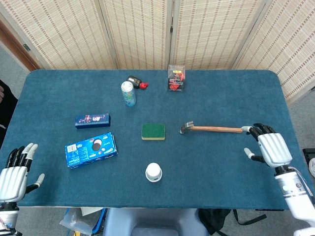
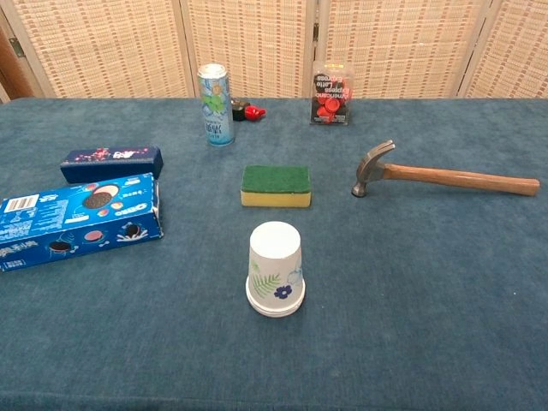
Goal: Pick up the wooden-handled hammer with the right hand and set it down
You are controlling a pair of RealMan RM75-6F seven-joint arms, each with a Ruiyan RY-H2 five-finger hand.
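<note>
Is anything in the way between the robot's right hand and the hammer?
No. The right hand is still well above the table, short of the hammer handle, with only bare table around it.

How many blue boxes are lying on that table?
2. The small dark blue box lies on the left side of the table; the bigger blue cookie box lies just in front of it, nearer the robot.

A blue-carpeted table (image 1: 221,93) fills the middle. Directly behind the table stands a folding woven-reed screen (image 1: 142,29) with pale frames. Grey floor (image 1: 10,73) shows left of the table.
</note>
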